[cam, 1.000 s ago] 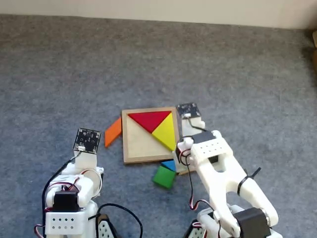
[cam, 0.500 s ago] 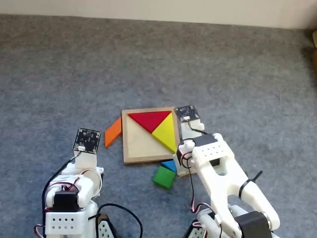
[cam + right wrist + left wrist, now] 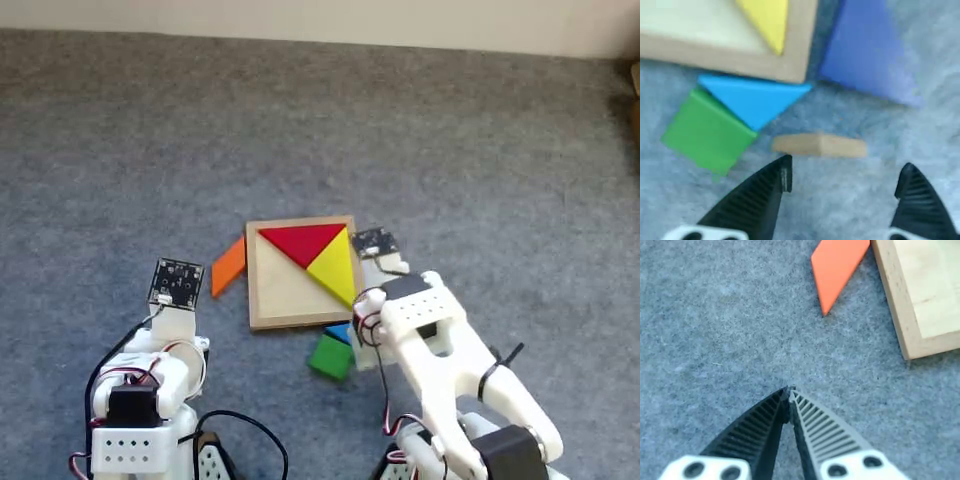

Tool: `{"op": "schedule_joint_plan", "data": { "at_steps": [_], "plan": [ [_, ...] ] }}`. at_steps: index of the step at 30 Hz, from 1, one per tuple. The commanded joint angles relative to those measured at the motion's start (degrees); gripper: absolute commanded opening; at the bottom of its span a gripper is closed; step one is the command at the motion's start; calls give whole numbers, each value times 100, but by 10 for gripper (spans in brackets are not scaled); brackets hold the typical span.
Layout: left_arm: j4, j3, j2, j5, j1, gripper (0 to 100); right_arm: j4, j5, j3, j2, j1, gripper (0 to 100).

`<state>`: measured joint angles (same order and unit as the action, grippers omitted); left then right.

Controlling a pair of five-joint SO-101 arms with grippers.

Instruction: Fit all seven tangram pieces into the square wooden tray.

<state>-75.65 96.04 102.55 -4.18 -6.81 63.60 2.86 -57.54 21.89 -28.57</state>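
Observation:
The square wooden tray (image 3: 262, 300) holds a red triangle (image 3: 300, 243) and a yellow triangle (image 3: 335, 268). An orange parallelogram (image 3: 228, 265) lies just off its left edge. By the tray's near right corner lie a green square (image 3: 330, 355) and a light blue triangle (image 3: 340, 333). My right gripper (image 3: 845, 175) is open above a small tan wooden piece (image 3: 819, 145), with the light blue triangle (image 3: 752, 97), green square (image 3: 705, 130) and a dark blue triangle (image 3: 865, 55) just beyond. My left gripper (image 3: 789, 389) is shut and empty on the carpet, short of the orange parallelogram (image 3: 840, 267).
Grey carpet covers the whole work area. The left arm (image 3: 177, 283) stands at the near left, apart from the tray. The right arm (image 3: 430, 320) hangs over the tray's near right corner. Open carpet lies beyond and to the left of the tray.
The right arm has drawn back toward the near side, its wrist sliding along the tray's right edge. The left arm and the pieces have not moved.

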Motion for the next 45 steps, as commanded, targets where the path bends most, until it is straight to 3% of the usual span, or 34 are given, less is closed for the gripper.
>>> {"op": "schedule_joint_plan", "data": {
  "at_steps": [1, 7, 13, 23, 29, 38, 45],
  "plan": [
    [-35, 119, 154, 18, -66, 7, 66, 343, 40, 84, -356, 324],
    [-35, 119, 154, 18, -66, 7, 57, 387, 40, 84, -365, 324],
    [-35, 119, 154, 18, -66, 7, -514, 1011, -4, 84, -374, 324],
    [-35, 119, 154, 18, -66, 7, -954, 1134, -40, 66, -374, 324],
    [-35, 119, 154, 18, -66, 7, -980, 1108, -40, 66, -374, 231],
    [-35, 119, 154, 18, -66, 7, -892, 1081, -31, 84, -356, 221],
    [-35, 119, 154, 18, -66, 7, -180, -18, 251, 84, -330, 224]
  ]
}}
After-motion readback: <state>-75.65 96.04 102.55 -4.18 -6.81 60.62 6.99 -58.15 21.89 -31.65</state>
